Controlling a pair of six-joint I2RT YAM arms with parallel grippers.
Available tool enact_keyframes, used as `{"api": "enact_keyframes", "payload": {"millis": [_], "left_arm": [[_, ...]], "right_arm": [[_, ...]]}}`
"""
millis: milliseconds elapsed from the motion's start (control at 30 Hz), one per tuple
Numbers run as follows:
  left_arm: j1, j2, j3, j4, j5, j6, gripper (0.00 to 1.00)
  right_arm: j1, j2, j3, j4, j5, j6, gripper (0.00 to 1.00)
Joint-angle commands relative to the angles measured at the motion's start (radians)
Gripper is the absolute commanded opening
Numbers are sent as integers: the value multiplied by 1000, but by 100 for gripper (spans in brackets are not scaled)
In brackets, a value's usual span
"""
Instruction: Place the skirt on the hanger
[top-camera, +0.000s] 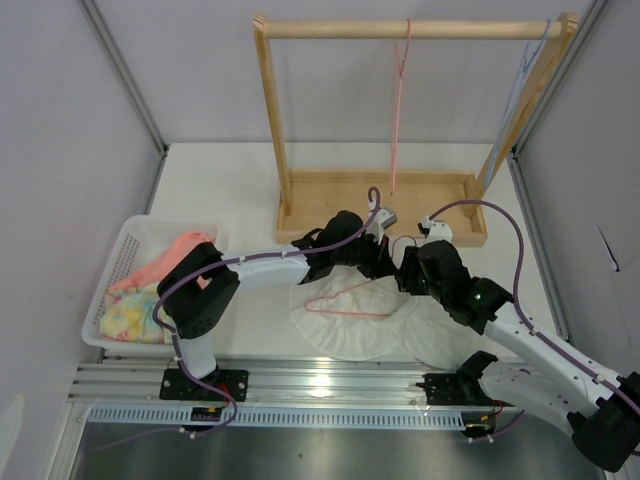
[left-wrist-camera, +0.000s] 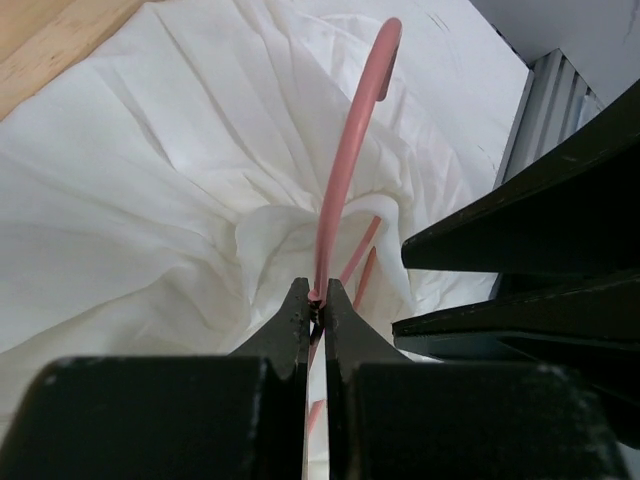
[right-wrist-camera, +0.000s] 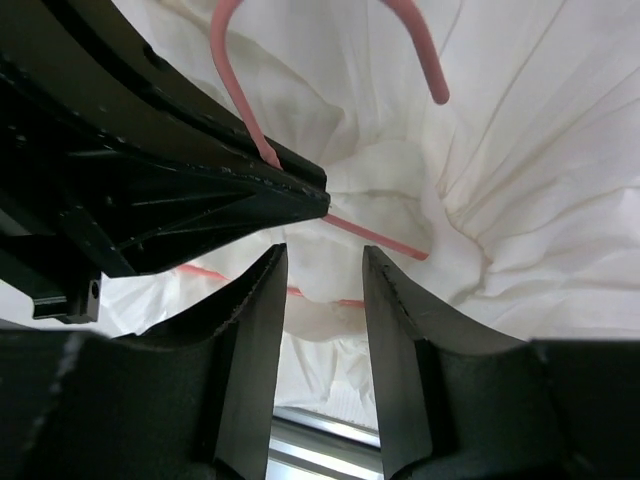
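The skirt (top-camera: 345, 335) lies spread flat on the table (top-camera: 220, 190), just ahead of the two arm bases; its near hem runs close along the metal rail (top-camera: 320, 380) at the table's near edge, and its far side reaches up to the base of the wooden rack (top-camera: 330, 185). The hanger (left-wrist-camera: 340, 180) rests on top of the skirt, its triangle lying across the left half of the fabric and its hook lifted clear of the cloth. The left gripper (left-wrist-camera: 317, 295) has its fingers pressed together on the hanger's wire, just below the hook; bunched fabric sits directly under the pinch. The right gripper (right-wrist-camera: 322, 280) hangs just beside it with jaws spread apart and nothing between them; white fabric, a thin stretch of pink wire and the metal rail show through the gap; its fingertips stand near the left gripper's tips but apart from them. Both wrists crowd the same spot at the skirt's far middle, close in front of the rack base, so room there is tight. Bare tabletop shows between the skirt's left edge and the white basket (top-camera: 135, 235), which holds pink and yellow clothes at the table's left edge; more bare surface lies beyond the basket, left of the rack. On the rack's top bar a deeper pink hanger (top-camera: 398, 100) hangs near the middle and a light blue hanger (top-camera: 530, 60) at the right end.
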Motion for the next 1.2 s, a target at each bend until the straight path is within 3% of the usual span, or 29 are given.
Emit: {"api": "enact_keyframes", "payload": {"millis": [0, 333, 567, 900, 1067, 1167], "left_arm": [[-10, 18, 31, -114, -36, 6, 3], [-27, 15, 28, -161, -69, 18, 2], [-38, 24, 31, -152, -73, 14, 5], [-53, 15, 51, -155, -69, 26, 8], [-61, 3, 51, -155, -72, 27, 8], [-66, -16, 44, -161, -84, 38, 10]], "right_arm": [[3, 5, -3, 42, 63, 7, 43], [5, 8, 42, 157, 75, 61, 45], [7, -7, 57, 196, 166, 133, 48], [5, 125, 89, 302, 192, 141, 51], [3, 163, 109, 293, 215, 145, 39], [5, 171, 105, 290, 229, 147, 37]]}}
